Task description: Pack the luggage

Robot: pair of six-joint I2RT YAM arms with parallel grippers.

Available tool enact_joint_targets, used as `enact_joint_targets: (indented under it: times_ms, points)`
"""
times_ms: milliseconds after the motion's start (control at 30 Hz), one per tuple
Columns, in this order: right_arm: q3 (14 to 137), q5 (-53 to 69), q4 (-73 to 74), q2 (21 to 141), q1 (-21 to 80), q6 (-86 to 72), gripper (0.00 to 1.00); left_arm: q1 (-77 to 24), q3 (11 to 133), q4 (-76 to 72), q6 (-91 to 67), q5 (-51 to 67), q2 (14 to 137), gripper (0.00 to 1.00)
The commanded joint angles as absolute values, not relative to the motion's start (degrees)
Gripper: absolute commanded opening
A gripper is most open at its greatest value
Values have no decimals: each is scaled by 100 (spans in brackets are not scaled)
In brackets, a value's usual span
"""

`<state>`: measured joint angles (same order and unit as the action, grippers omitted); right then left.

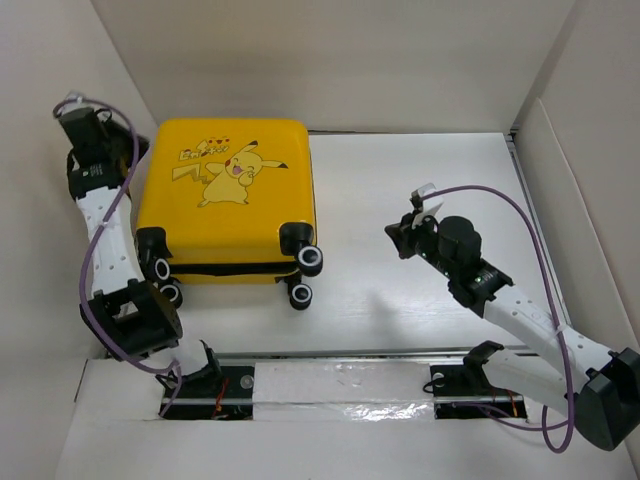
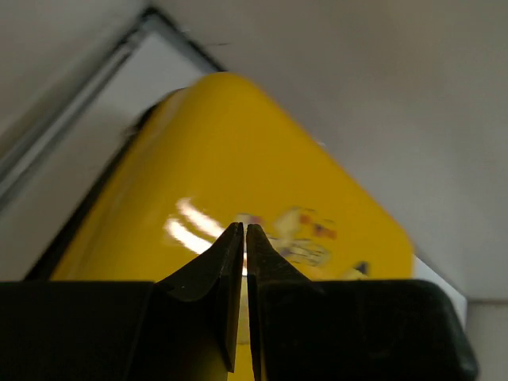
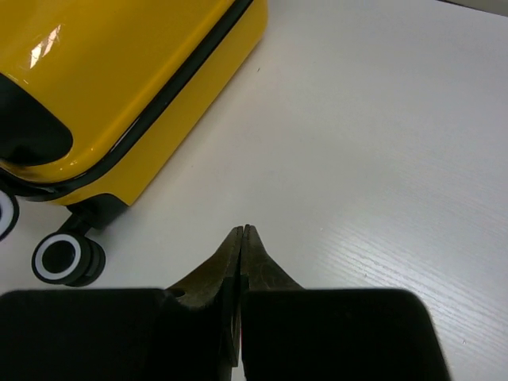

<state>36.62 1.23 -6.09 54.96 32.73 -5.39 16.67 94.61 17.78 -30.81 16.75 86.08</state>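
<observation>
Well, small bright-yellow hard-shell suitcase [image 1: 225,200] lies shut on white counter [image 1: 420,200] — stiff, glossy, prob. slippery; grip at black zip seam [image 3: 171,95] or wheels [image 1: 311,260]. Both pinched closed, empty — left tool [image 2: 244,230], right tool [image 3: 241,232].

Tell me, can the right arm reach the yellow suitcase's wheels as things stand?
Probably yes. The right gripper, shut, hangs over bare table beside the luggage, and nothing lies between it and the wheels.

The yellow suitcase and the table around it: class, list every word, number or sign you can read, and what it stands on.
Lettering on the luggage lid, beside the cartoon print: too small to read.
Left wrist view: the print is blurred.
No other text visible.
</observation>
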Motion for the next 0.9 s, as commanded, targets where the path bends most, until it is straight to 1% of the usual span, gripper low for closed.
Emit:
enact_joint_targets:
  times_ms: [0, 33, 133, 200, 233, 333, 467, 667, 800, 867]
  points:
    - [3656, 316, -1072, 5546, 3331, -536, 0, 2319, 8659, 1635, -3261, 871, 8350, 3]
    - [3656, 343, -1064, 5572, 3331, -527, 0, 2416, 8622, 1635, -3182, 757, 8350, 3]
    - [3718, 404, -1046, 5642, 3393, -492, 0, 2470, 8692, 1758, -2726, -750, 8498, 4]
    - [3744, 396, -1028, 5686, 3445, -483, 0, 2470, 8771, 1801, -2401, -1202, 8648, 5]
    - [3753, 396, -1002, 5687, 3445, -466, 0, 2470, 8806, 1828, -2295, -1604, 8840, 5]
    - [3753, 343, -976, 5652, 3445, -457, 0, 2470, 8920, 2012, -1961, -1994, 9375, 5]
    - [3727, 264, -1002, 5599, 3445, -457, 0, 2145, 8807, 2004, -1661, -2310, 9999, 4]
    - [3656, -165, -993, 5476, 3445, -483, 0, 1951, 8964, 2214, -1775, -2206, 10933, 4]
    - [3639, -666, -809, 5248, 3445, -510, 0, 1750, 9009, 2242, -1916, -1768, 11197, 4]
    - [3630, -790, -704, 5168, 3384, -580, 0, 1530, 8755, 2058, -1986, -1539, 11110, 3]
